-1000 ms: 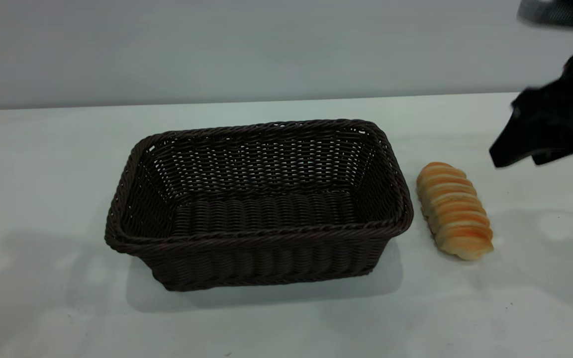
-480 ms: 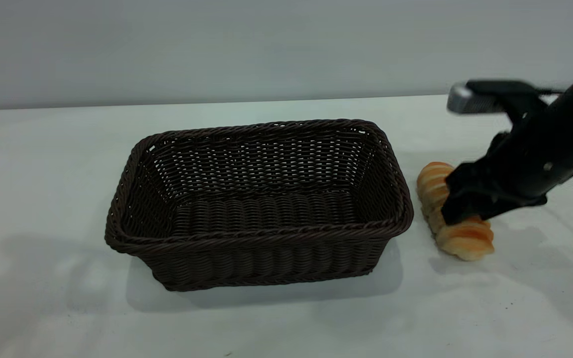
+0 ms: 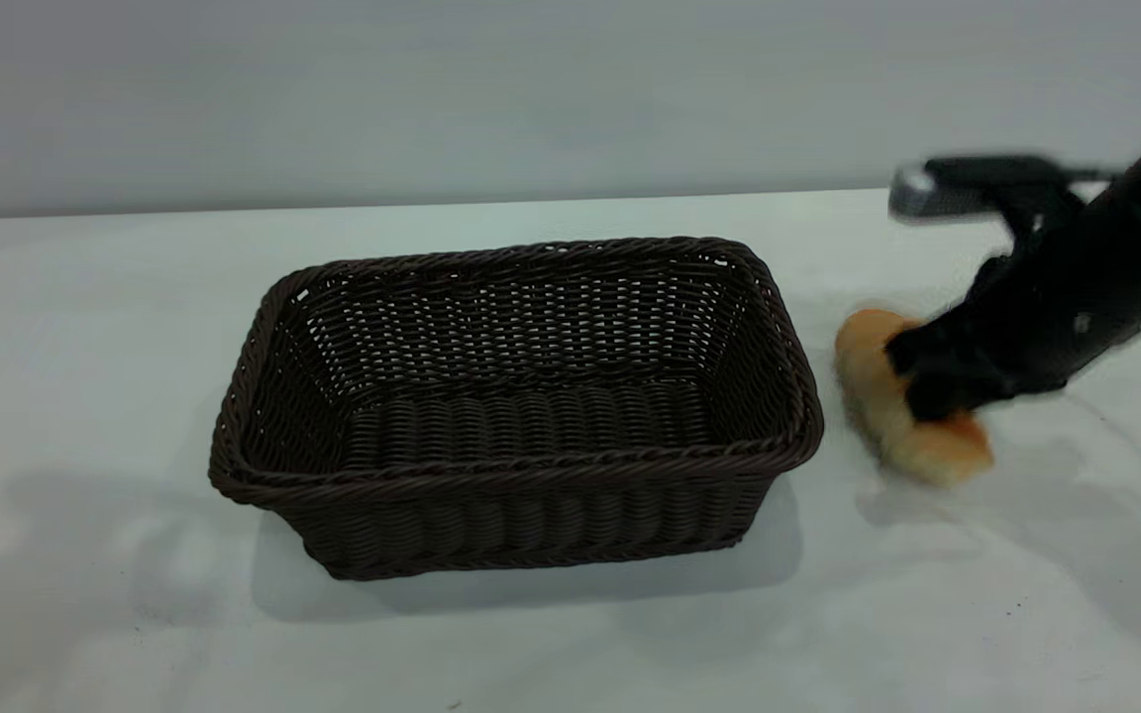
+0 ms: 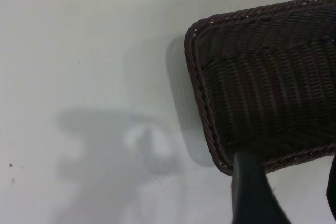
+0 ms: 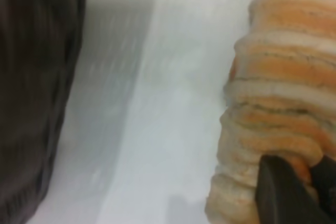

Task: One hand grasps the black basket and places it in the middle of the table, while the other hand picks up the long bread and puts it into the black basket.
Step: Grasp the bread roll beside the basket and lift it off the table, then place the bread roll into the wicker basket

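Note:
The black basket stands empty in the middle of the white table. The long bread is just to its right, blurred and slightly raised. My right gripper comes in from the right and is shut across the loaf's middle. In the right wrist view the fingers pinch the ridged bread, with the basket's wall beside it. My left gripper is out of the exterior view. In its wrist view it hangs open and empty above the table, by a corner of the basket.
A grey wall runs behind the table's far edge. Bare white tabletop lies left of and in front of the basket, with a few small dark specks.
My right arm swung down from the upper right onto the bread and closed on it. The loaf has since shifted and risen slightly. The basket has not moved.

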You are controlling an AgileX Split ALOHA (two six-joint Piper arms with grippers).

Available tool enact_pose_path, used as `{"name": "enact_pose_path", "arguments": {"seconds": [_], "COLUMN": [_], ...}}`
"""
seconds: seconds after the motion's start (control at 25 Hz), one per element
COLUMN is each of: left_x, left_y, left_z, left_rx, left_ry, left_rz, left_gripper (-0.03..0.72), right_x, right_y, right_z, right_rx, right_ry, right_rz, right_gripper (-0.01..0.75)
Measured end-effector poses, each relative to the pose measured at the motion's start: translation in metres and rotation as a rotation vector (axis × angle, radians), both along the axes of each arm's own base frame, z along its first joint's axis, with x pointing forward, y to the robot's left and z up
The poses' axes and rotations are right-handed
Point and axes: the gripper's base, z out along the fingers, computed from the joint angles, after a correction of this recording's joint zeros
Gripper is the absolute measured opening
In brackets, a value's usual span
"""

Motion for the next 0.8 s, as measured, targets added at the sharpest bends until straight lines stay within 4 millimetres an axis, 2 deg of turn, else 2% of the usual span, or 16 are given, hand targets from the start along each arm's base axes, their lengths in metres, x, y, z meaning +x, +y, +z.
{"name": "enact_pose_path", "arguments": {"seconds": [0.16, 0.28, 0.4, 0.56, 0.68, 0.8], "left_x": [0.000, 0.000, 0.000, 0.000, 0.000, 0.000], "left_y": [0.000, 0.000, 0.000, 0.000, 0.000, 0.000], "left_z": [0.000, 0.000, 0.000, 0.000, 0.000, 0.000], "left_rx": [0.000, 0.000, 0.000, 0.000, 0.000, 0.000], "left_ry": [0.000, 0.000, 0.000, 0.000, -0.001, -0.002], "left_rz": [0.000, 0.000, 0.000, 0.000, 0.000, -0.001], "left_gripper": [0.415, 0.415, 0.415, 0.415, 0.415, 0.415], "right_x": [0.007, 0.005, -0.002, -0.016, -0.027, -0.034], "right_y": [-0.004, -0.002, 0.010, 0.048, 0.081, 0.103], "right_z": [0.056, 0.094, 0.116, 0.123, 0.121, 0.114], "right_rx": [-0.023, 0.012, 0.123, 0.287, 0.315, 0.295], "right_ry": [-0.166, -0.261, -0.286, -0.242, -0.230, -0.228], "right_rz": [-0.032, -0.021, 0.051, 0.167, 0.249, 0.313], "right_gripper": [0.042, 0.042, 0.043, 0.067, 0.093, 0.129]}}
